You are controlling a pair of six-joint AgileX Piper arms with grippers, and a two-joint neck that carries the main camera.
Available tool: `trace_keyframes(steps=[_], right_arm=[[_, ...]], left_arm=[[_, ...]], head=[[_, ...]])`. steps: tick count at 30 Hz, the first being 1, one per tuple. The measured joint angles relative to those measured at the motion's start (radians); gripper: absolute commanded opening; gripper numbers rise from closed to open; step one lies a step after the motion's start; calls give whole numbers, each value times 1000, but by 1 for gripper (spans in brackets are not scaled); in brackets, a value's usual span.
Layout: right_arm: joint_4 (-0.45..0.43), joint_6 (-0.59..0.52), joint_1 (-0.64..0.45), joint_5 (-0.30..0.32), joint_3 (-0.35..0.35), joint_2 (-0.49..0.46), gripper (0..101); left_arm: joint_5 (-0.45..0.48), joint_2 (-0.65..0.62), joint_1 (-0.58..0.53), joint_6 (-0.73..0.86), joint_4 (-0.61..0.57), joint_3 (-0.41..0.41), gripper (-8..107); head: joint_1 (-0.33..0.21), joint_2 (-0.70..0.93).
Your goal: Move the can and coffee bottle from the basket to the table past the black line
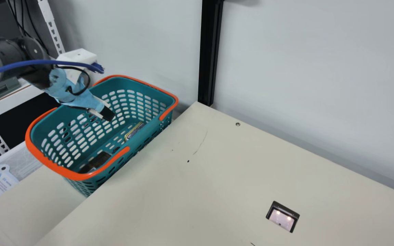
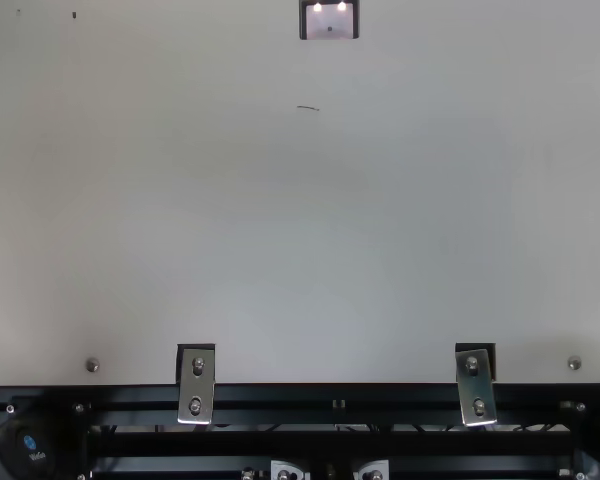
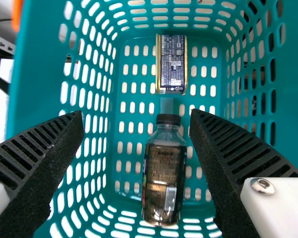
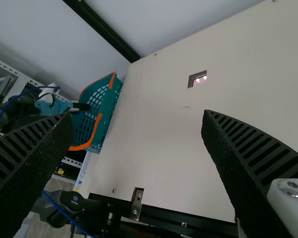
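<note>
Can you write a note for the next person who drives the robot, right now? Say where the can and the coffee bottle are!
Left gripper: jaws open and empty, above the basket.
Right gripper: jaws open and empty, facing the table.
Things: the can and coffee bottle both lie on the basket's floor.
Done: neither one is on the table.
Left: pick up both and put them on the table past the black line. I can't tell which mark is that line.
</note>
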Motion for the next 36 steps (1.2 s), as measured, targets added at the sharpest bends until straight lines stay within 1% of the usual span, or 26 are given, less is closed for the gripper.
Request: trace_keyframes(steps=[6,12,18,24,36], right_arm=[[0,0,0,0,0,0,101],[0,0,0,0,0,0,101],[0,0,0,0,0,0,101],[0,0,0,0,0,0,101],[0,0,0,0,0,0,101]], left_arm=[[-18,106,-24,8,9,-47,90],[-56,227,-64,-31,41,-108,90],[-81,353,-107,-87,76,-185,90],[-80,462,-141,-135,98,-270,90],[-26,634,-174,-202,127,-464,90]], head=[[-5,0],[-5,0],[-5,0],[-5,0],[-5,0]])
